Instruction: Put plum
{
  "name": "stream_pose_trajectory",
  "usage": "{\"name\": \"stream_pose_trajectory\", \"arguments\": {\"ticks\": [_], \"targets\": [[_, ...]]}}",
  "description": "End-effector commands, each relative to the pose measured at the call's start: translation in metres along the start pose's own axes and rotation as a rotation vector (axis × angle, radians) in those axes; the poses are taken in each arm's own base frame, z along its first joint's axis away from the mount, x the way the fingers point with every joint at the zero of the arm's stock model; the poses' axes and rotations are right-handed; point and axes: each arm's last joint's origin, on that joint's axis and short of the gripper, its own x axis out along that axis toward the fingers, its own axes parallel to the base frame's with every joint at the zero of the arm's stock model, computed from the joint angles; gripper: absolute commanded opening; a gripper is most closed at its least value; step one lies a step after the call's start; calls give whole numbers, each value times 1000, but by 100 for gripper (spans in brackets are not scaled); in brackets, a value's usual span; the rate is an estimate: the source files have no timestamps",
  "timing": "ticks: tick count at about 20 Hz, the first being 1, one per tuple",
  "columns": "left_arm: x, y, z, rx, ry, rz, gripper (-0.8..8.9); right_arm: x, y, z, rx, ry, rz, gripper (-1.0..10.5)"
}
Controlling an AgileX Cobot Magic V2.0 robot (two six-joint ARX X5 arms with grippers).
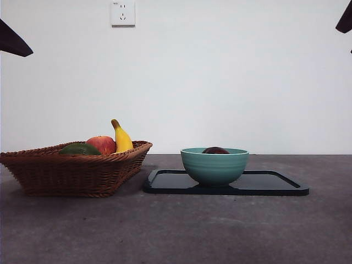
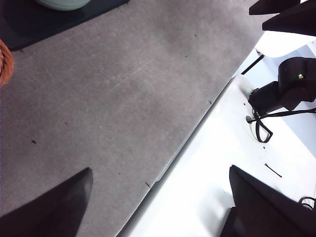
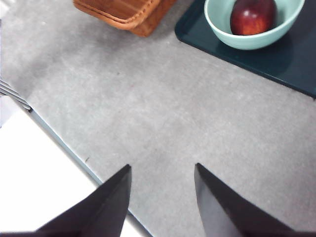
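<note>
Plum (image 3: 252, 16) sits in bowl (image 1: 214, 165) on tray (image 1: 275, 184); task looks not yet begun. Left gripper (image 2: 158, 197) and right gripper (image 3: 163, 197) both empty, jaws apart, hanging over bare table near front edge, well apart from bowl. Little risk: careless arm sweep could knock bowl or basket (image 1: 71, 170).

The plum (image 3: 252, 16) is round, smooth and glossy, dark maroon with a redder sheen on 1 side. It lies loose inside the teal bowl (image 1: 214, 165), resting low against the bowl's inner wall. In the front view only its dark top (image 1: 215, 150) peeks above the rim. The bowl stands on the black tray (image 1: 275, 184), toward the counter's far edge, right of its middle.
</note>
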Motion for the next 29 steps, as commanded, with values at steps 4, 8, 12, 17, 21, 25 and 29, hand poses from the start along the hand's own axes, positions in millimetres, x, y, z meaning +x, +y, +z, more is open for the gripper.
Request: {"name": "stream_pose_trajectory", "arguments": {"ticks": [4, 8, 12, 17, 21, 25, 29], "targets": [[-1, -1, 4, 29, -13, -3, 433, 1, 1, 2, -16, -12, 8, 204], [-1, -1, 4, 29, -13, -3, 433, 1, 1, 2, -16, -12, 8, 204], [-1, -1, 7, -12, -38, -2, 432, 1, 1, 2, -15, -12, 8, 204], [-2, -8, 39, 13, -191, 9, 435, 1, 1, 2, -16, -12, 8, 204], [3, -9, 85, 41, -214, 116, 437, 1, 1, 2, -16, -12, 8, 204], [23, -2, 137, 60, -208, 142, 437, 1, 1, 2, -16, -13, 8, 204], [59, 10, 179, 69, -184, 175, 436, 1, 1, 2, -16, -13, 7, 204]]}}
